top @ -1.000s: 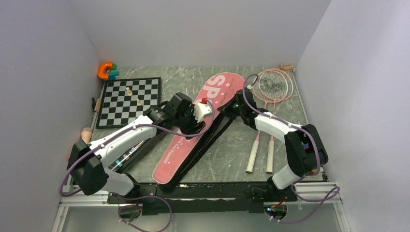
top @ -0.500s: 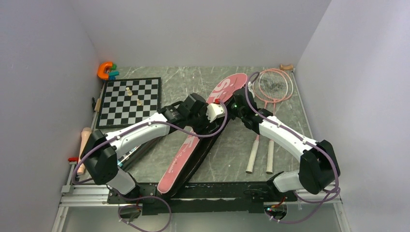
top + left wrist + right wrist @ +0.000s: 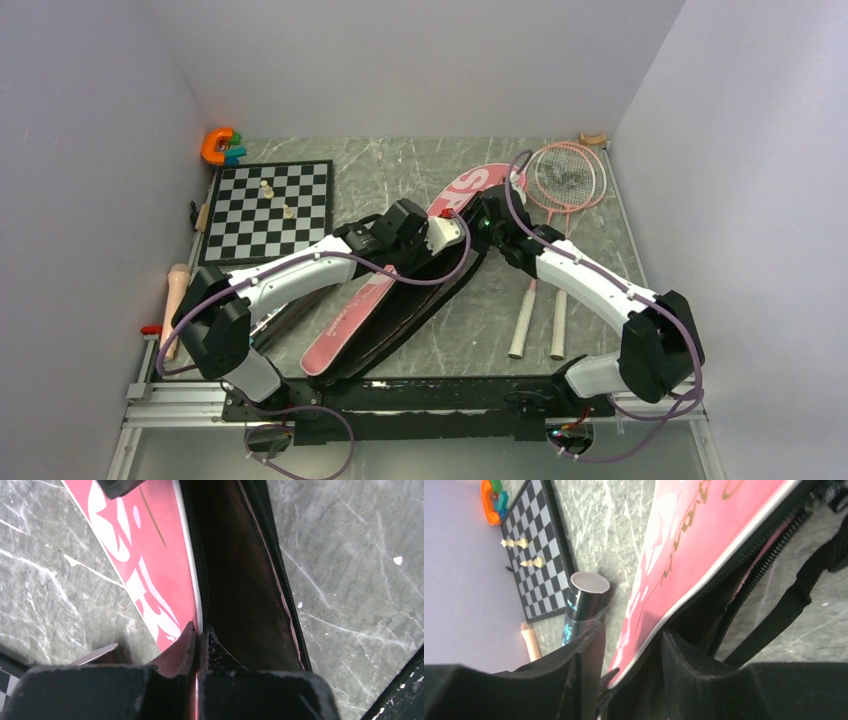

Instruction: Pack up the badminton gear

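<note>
At mid-frame, the left end effector (image 3: 200, 632) clenches the bag (image 3: 345, 320) by its flap edge; the right end effector (image 3: 630, 632) straddles it — grip unclear. To frame-right lie the rackets (image 3: 560, 178) — nearer the latter.

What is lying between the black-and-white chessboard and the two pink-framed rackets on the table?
The large pink bag, open along its zip, lies slantwise between chessboard and rackets, seen in the top external view.
</note>
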Tool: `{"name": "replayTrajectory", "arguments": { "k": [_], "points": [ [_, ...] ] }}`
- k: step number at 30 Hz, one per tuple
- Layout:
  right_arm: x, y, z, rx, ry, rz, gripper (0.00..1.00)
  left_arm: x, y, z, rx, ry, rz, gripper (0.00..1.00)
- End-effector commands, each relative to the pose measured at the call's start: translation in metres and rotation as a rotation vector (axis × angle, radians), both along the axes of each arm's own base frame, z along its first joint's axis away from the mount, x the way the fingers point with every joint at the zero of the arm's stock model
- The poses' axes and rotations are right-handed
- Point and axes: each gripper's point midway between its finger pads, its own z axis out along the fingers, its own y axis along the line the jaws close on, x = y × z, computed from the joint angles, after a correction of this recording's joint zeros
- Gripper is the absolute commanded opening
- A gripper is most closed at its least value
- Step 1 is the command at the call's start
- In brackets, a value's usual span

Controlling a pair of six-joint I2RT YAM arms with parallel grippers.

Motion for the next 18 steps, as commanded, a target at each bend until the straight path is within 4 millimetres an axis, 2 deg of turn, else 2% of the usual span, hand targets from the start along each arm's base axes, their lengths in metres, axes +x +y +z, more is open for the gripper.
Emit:
{"name": "replayTrajectory", "arguments": {
  "k": [1,4,8,12,15,18],
  "points": [
    [0.001,-0.013,0.039,-0.001,-0.084,0.037,0.52,0.014,0.009,0.021,-0.018,-0.083,0.060,0.00],
    [0.001,-0.049,0.041,-0.061,-0.078,-0.004,0.61,0.020,0.013,0.025,-0.026,-0.083,0.099,0.00],
    [0.002,-0.118,0.034,-0.206,-0.061,-0.132,0.66,0.029,0.020,0.037,-0.043,-0.083,0.146,0.00],
    [0.009,-0.171,0.003,-0.351,0.046,-0.224,0.64,0.037,0.029,0.046,-0.076,-0.050,0.180,0.00],
    [0.018,-0.197,-0.027,-0.451,0.143,-0.273,0.61,0.037,0.034,0.048,-0.089,-0.029,0.182,0.00],
    [0.028,-0.210,-0.056,-0.501,0.216,-0.297,0.60,0.036,0.036,0.052,-0.113,-0.015,0.184,0.00]
  ]
}}
